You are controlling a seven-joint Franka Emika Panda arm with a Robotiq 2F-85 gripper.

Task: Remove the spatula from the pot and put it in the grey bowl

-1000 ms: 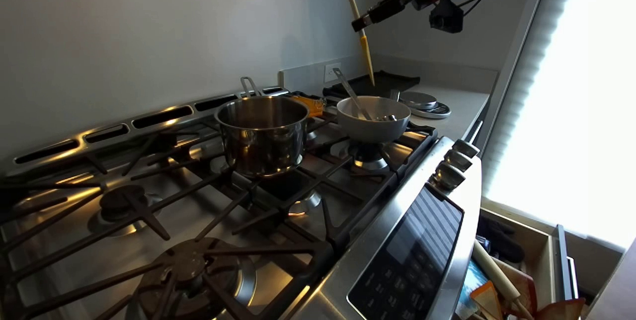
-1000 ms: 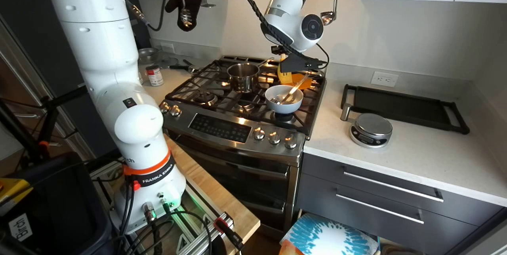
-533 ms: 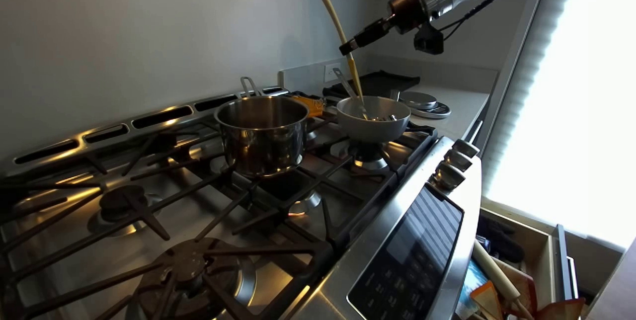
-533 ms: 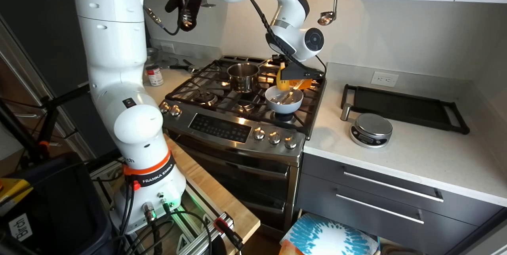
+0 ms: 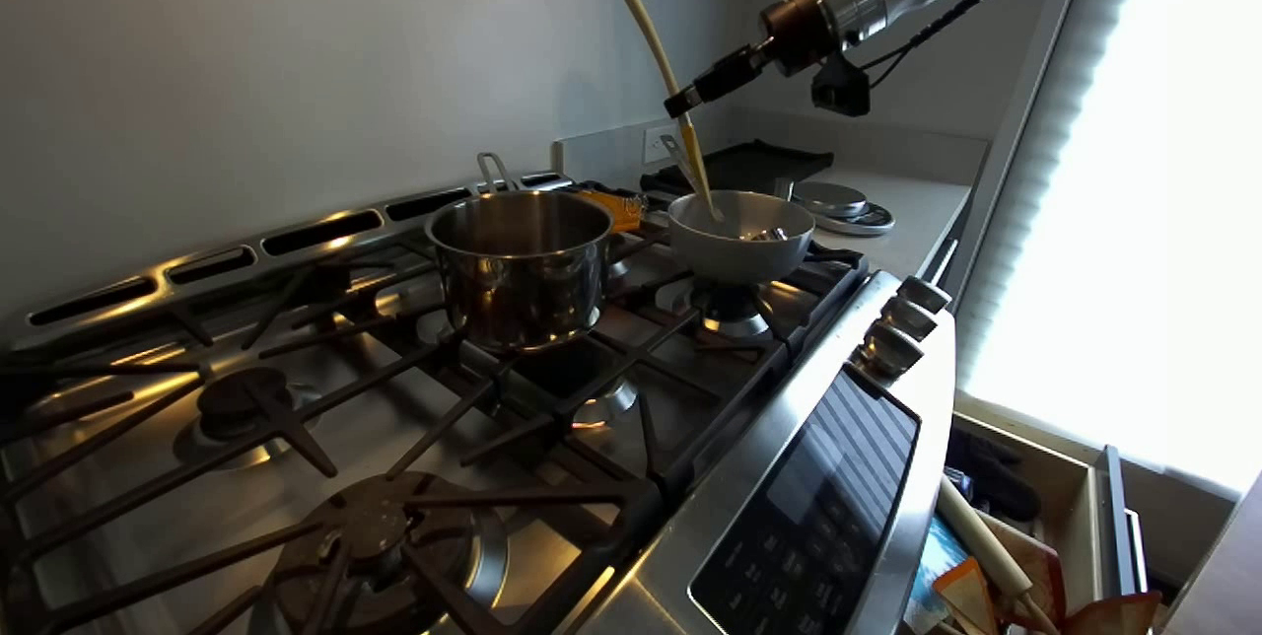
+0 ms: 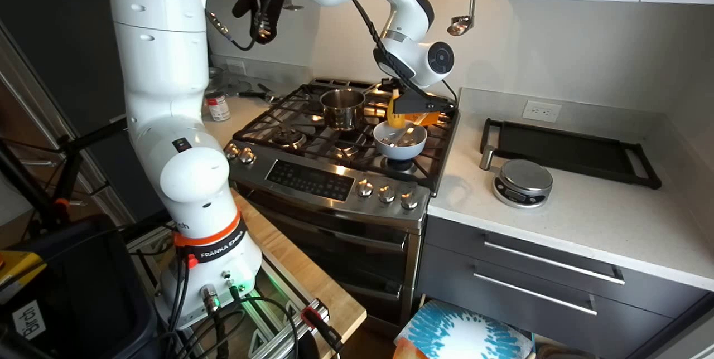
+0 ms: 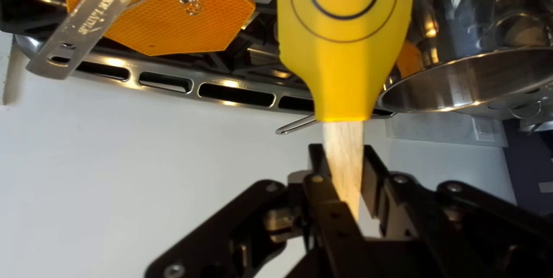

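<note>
Wrist view: the spatula is clamped between the fingers.

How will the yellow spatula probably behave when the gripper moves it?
The spatula has a slim wooden handle, so it is probably light and fairly stiff. Held near its yellow head, it may pivot in the gripper.

The spatula has a yellow head w/ a black smiley inside a thin dark ring, & its handle is pale wood-coloured. The pincer is black. The pot is silver w/ copper-toned reflections; the bowl is light grey. The orange mat has a honeycomb-like patt., & the arm is white w/ an orange band.
</note>
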